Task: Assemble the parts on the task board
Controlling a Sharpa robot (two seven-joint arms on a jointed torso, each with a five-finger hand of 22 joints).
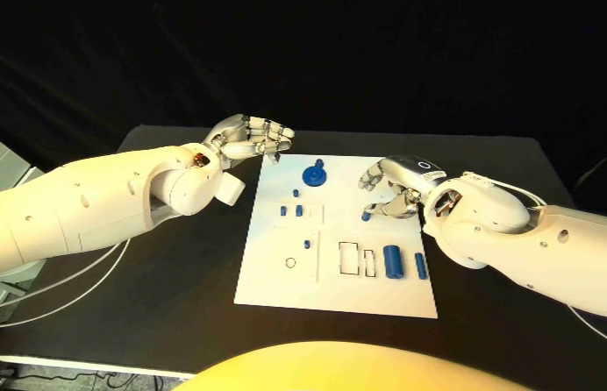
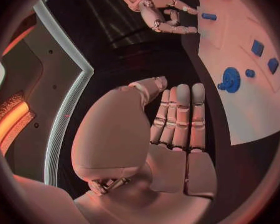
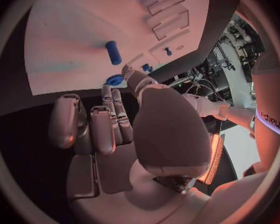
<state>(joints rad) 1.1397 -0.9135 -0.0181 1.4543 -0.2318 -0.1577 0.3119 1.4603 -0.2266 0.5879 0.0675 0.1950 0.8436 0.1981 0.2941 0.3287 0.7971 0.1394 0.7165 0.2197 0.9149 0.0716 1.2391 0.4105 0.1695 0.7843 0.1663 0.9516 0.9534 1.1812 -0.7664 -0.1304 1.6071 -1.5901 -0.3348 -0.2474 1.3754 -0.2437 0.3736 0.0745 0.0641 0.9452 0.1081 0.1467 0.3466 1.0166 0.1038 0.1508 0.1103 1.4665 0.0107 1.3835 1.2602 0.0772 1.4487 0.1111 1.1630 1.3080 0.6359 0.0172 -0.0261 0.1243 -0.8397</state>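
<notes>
The white task board (image 1: 335,277) lies mid-table. A blue gear (image 1: 314,176) stands near its far edge, with three small blue parts (image 1: 298,209) just in front of it. A short blue peg (image 1: 366,216) lies on the board by my right hand's fingertips, untouched; the right wrist view shows this peg (image 3: 113,52) apart from the fingers. Two blue cylinders (image 1: 407,262) lie side by side at the board's right. My right hand (image 1: 395,189) hovers over the board's right edge, fingers loosely bent, holding nothing. My left hand (image 1: 253,138) is raised beyond the board's far left corner, also holding nothing.
Rectangular recesses (image 1: 355,259) and a round hole (image 1: 292,262) mark the board's near half. Black table (image 1: 165,295) surrounds the board. In the left wrist view, the gear (image 2: 230,79) and board (image 2: 252,119) lie off to one side of my straight fingers (image 2: 180,114).
</notes>
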